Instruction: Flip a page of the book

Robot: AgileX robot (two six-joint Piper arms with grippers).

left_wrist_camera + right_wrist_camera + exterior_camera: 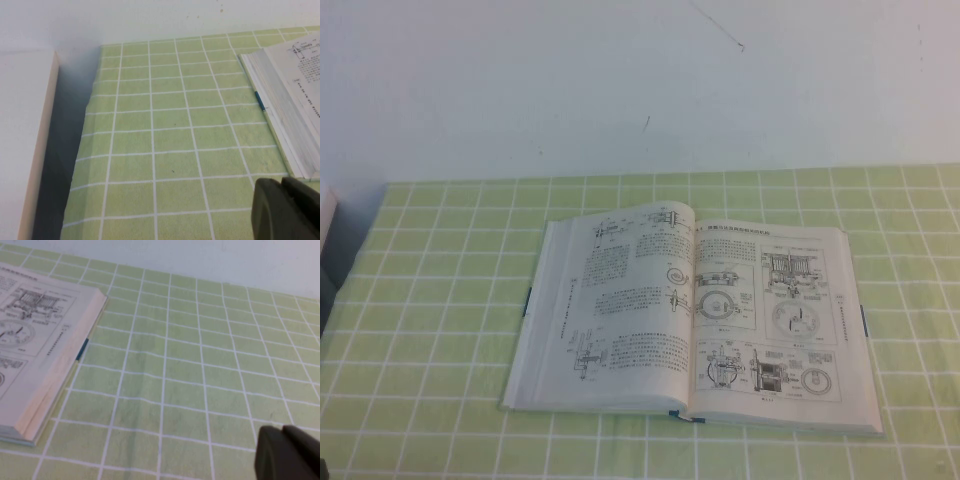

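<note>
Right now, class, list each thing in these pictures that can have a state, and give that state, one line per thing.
book: open, lying flat on the green checked cloth.
page: flat, diagram side up, right half, not yet turned.
left pincer: over the cloth beside the book's left edge, touching nothing.
right pincer: shut, empty, over the cloth beside the book's right edge.

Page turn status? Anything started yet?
Nothing done: the book lies open flat on the green checked tablecloth, and the page with circular diagrams is still on the right side. Nothing is in hand: the left pincer and the shut right pincer sit off to the sides. The whole turn remains.
</note>
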